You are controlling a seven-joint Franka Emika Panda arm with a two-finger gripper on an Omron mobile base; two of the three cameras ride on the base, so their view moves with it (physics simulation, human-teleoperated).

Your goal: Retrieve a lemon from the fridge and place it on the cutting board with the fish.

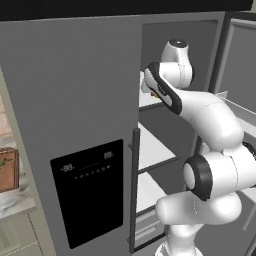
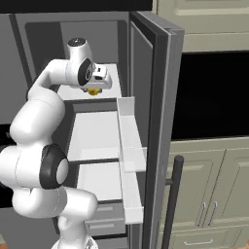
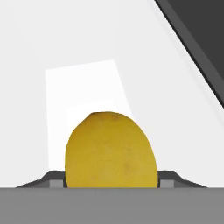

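The grey fridge (image 1: 75,90) has its right door (image 2: 154,97) swung open. My arm reaches onto the upper white shelf (image 2: 113,78). The yellow lemon (image 2: 94,91) sits right under the hand, low over that shelf. In the hand view the lemon (image 3: 111,151) fills the gap between the fingers (image 3: 56,181), which press against both of its sides, so the gripper (image 3: 111,181) is shut on it. A sliver of the lemon (image 1: 157,96) peeks out beside the forearm. The reddish-brown cutting board (image 1: 10,172) lies on the counter at far left, with the greenish fish (image 1: 4,163) on it.
White door bins (image 2: 127,141) jut from the open door close to the arm's right. Lower shelves (image 2: 95,133) and drawers (image 2: 102,219) lie below. The black dispenser panel (image 1: 90,192) and a dark handle (image 1: 135,190) are on the shut left door. Pale cabinets (image 2: 209,194) stand at right.
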